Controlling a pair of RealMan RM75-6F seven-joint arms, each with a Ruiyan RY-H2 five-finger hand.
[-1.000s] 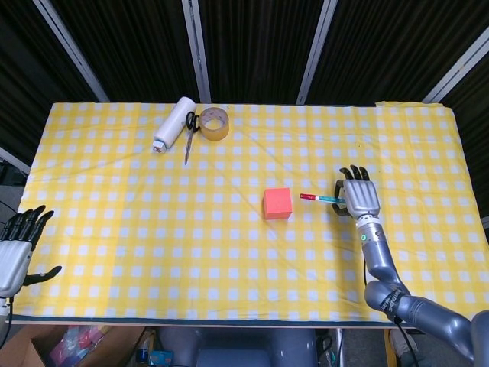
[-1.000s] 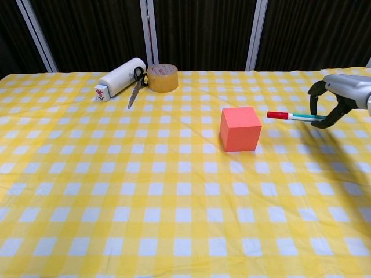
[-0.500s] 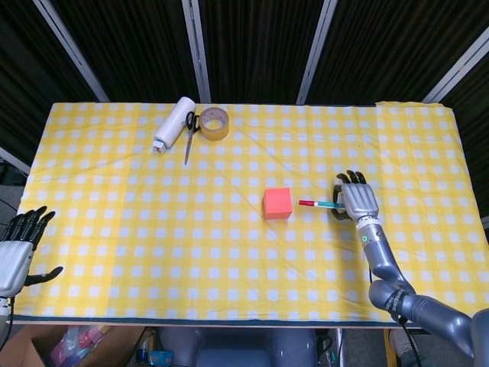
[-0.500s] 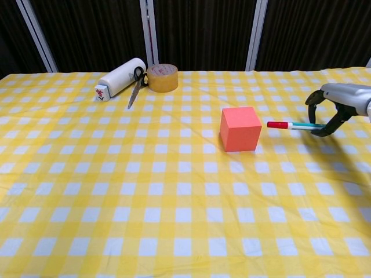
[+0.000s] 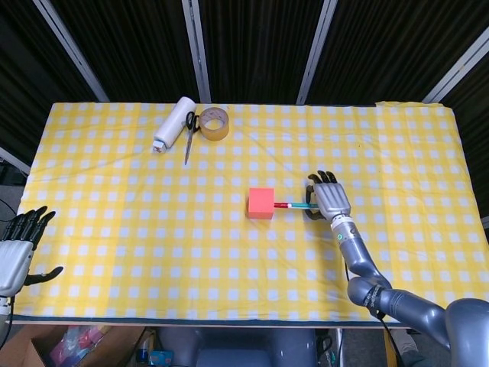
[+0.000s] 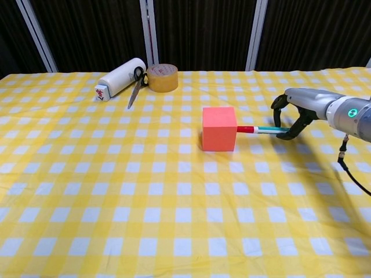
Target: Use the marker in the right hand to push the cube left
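An orange-red cube (image 5: 261, 203) (image 6: 219, 128) sits near the middle of the yellow checked table. My right hand (image 5: 328, 198) (image 6: 294, 106) grips a teal marker (image 5: 294, 205) (image 6: 262, 130) just right of the cube. The marker lies level and its red cap touches the cube's right face. My left hand (image 5: 17, 248) hangs off the table's front left corner, fingers spread, holding nothing; only the head view shows it.
At the back left lie a white bottle (image 5: 174, 122) (image 6: 120, 76), a pair of scissors (image 5: 189, 134) (image 6: 135, 84) and a roll of tape (image 5: 214, 123) (image 6: 162, 77). The checked tablecloth (image 5: 114, 199) stretches bare to the cube's left.
My right hand has moved left with the marker. The cap has met the cube's right face and the cube has slid a little to the left.
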